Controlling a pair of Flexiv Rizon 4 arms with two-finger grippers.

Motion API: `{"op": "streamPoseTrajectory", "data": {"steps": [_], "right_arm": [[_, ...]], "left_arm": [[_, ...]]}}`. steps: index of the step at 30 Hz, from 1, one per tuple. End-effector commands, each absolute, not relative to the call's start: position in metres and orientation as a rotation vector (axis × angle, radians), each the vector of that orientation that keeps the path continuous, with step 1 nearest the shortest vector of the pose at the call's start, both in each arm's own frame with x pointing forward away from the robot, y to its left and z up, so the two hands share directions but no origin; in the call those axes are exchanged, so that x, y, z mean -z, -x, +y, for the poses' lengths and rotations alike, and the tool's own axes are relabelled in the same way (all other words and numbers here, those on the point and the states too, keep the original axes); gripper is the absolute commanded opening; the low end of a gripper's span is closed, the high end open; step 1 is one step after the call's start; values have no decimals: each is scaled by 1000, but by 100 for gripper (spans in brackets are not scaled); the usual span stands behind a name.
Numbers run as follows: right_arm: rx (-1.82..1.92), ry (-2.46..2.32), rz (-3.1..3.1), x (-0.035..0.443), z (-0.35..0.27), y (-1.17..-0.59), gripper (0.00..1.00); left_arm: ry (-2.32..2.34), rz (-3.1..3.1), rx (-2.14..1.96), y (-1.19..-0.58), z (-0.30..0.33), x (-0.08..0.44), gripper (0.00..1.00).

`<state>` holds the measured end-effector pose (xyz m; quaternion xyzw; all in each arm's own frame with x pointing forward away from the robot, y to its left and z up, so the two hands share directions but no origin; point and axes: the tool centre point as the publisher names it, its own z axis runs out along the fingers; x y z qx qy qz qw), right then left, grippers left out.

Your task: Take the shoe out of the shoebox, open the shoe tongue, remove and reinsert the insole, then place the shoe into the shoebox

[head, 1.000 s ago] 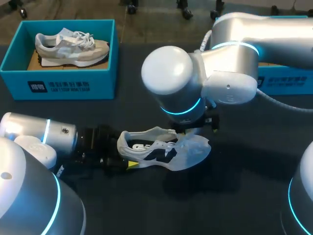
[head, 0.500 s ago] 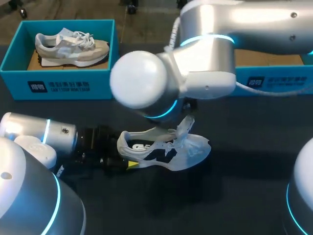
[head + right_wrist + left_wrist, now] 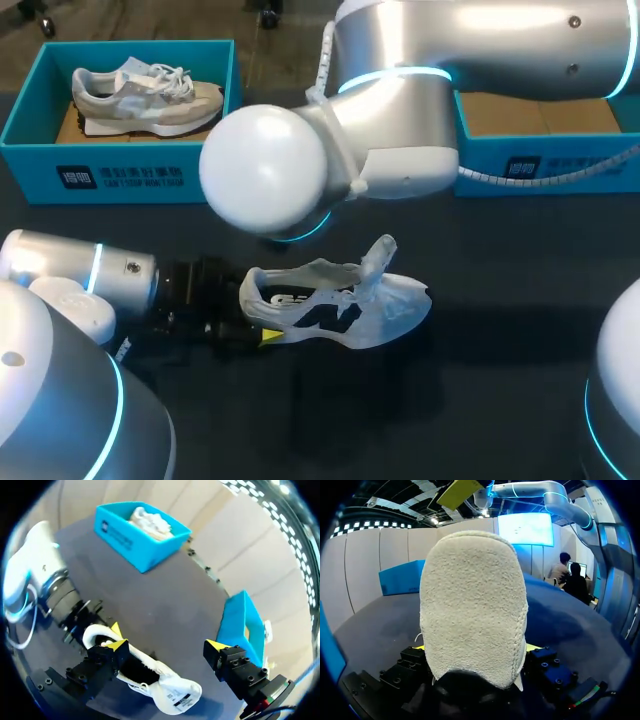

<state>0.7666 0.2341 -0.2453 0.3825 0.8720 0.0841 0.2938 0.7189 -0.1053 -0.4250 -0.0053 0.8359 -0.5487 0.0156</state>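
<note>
A white shoe (image 3: 340, 308) with a black side mark stands on the dark table (image 3: 500, 380), toe to the right, its tongue (image 3: 380, 255) pulled upright. My left gripper (image 3: 255, 326) is shut on the shoe's heel, which fills the left wrist view (image 3: 472, 605) between the fingers. My right gripper (image 3: 167, 644) hangs open and empty above the shoe (image 3: 155, 682); in the head view the right arm (image 3: 400, 130) hides it. A blue shoebox (image 3: 545, 160) with a brown cardboard floor stands at the back right, partly behind that arm.
A second blue box (image 3: 120, 165) at the back left holds a grey and beige shoe (image 3: 145, 95). The right arm's white elbow (image 3: 265, 170) hangs over the table's middle, just behind the shoe.
My right arm has risen and swung left, away from the shoe's tongue, which now stands up on its own. The left arm and the shoe have stayed put.
</note>
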Motion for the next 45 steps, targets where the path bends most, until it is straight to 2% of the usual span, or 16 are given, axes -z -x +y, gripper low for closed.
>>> {"op": "streamPoseTrajectory", "data": {"steps": [1,7,22,23,30,31,32,33,45], "right_arm": [[-165,-785,2515,235,230,-770,100],[-147,-572,2678,226,238,-766,100],[-168,-579,2718,228,236,-759,100],[-70,-526,2793,237,243,-763,100],[-76,-162,2858,265,253,-761,100],[-72,-169,2859,267,253,-759,49],[-85,-168,2852,269,252,-757,22],[-91,-150,2851,270,252,-755,0],[-53,-122,2871,265,251,-741,0]], "left_arm": [[17,2598,1705,-718,-105,426,0],[17,2598,1705,-718,-105,426,0],[17,2598,1705,-718,-105,426,0],[17,2598,1705,-718,-105,426,0],[17,2598,1705,-718,-105,426,0],[17,2598,1705,-718,-105,426,0],[17,2598,1705,-718,-105,426,0],[17,2598,1705,-718,-105,426,0],[17,2598,1705,-718,-105,426,0]]}}
